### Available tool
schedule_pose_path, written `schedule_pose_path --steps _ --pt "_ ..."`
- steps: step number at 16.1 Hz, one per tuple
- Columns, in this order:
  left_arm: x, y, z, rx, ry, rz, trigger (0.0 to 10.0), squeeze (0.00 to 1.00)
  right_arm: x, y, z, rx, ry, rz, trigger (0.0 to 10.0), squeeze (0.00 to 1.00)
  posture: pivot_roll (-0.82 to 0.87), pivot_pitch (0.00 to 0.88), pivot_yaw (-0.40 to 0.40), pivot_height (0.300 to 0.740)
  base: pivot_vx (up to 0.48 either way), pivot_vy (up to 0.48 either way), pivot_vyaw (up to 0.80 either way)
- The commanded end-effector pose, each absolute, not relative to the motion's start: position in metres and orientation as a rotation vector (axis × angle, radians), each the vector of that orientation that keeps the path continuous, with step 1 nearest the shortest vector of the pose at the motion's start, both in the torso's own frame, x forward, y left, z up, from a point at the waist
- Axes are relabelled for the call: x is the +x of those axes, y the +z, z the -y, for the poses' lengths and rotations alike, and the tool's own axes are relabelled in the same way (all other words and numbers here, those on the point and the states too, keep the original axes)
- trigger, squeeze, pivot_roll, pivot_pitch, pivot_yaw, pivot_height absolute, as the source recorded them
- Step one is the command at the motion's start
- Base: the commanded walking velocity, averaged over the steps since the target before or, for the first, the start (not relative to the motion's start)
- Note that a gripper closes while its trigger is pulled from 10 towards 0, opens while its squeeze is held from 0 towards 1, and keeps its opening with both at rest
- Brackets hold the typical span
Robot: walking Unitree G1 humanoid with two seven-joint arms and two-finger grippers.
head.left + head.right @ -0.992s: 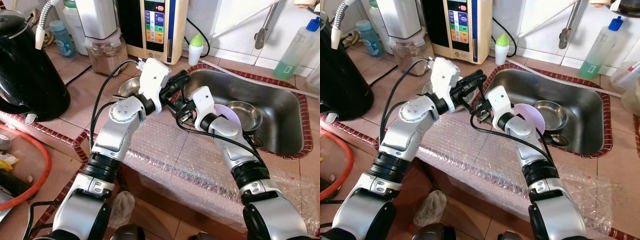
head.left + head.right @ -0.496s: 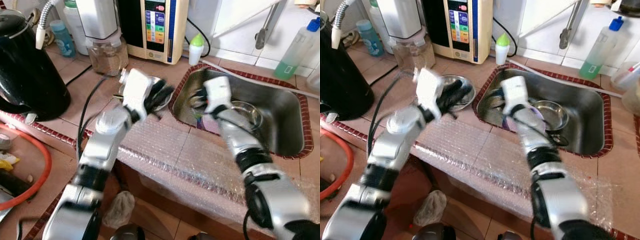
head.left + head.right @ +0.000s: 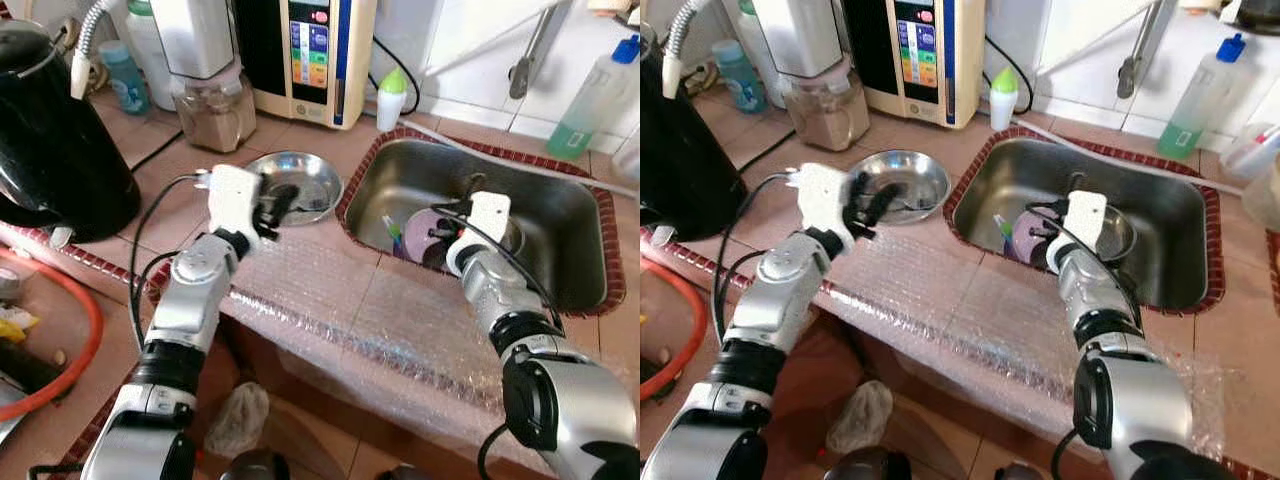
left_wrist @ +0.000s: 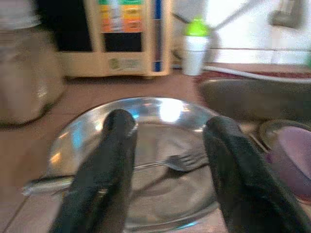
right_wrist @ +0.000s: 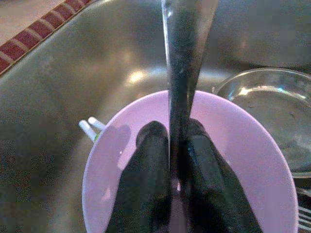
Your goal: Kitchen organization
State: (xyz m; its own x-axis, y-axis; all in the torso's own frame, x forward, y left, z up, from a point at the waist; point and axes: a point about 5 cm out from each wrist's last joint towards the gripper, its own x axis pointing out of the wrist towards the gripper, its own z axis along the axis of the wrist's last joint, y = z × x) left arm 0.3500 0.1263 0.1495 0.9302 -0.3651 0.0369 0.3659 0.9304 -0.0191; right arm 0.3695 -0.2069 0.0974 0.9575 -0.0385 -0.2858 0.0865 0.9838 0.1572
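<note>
A round steel plate [image 3: 298, 185] lies on the tiled counter left of the sink, with a fork [image 4: 182, 159] in it. My left gripper [image 3: 274, 203] hovers open just over the plate's near rim, and the fork shows between its fingers [image 4: 114, 145]. In the steel sink [image 3: 560, 270] my right gripper [image 5: 173, 130] is shut on a flat metal utensil [image 5: 187, 43] that sticks out past the fingertips. It is held above a purple bowl [image 5: 228, 160], which sits next to a steel bowl [image 5: 272, 111]. Two thin white-tipped sticks with green on them lean beside the purple bowl.
A black kettle [image 3: 55, 130], a blender jar [image 3: 210, 108], a microwave oven [image 3: 310, 50] and a small green-capped bottle [image 3: 392, 98] stand along the back. A soap bottle [image 3: 592, 100] is behind the sink. Bubble wrap [image 3: 350, 300] covers the counter's front edge.
The two grippers were close together above the sink's left rim. The left one has swung left and down to the steel plate; the right one has gone into the sink over the purple bowl.
</note>
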Motion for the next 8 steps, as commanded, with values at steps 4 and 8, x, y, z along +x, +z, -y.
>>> schedule_pose_path --steps 4,8 --pt "0.365 0.154 -0.150 -0.138 -0.188 0.009 10.0 1.00 0.359 0.085 0.225 0.184 -0.169 -0.302 10.0 1.00 -0.02 0.000 0.023 0.740 0.000 0.000 0.00" --pt "0.373 0.156 -0.166 -0.254 -0.072 -0.018 10.0 1.00 0.364 0.108 0.236 0.091 -0.197 -0.143 10.0 1.00 -0.01 0.000 0.022 0.740 0.000 0.000 0.00"
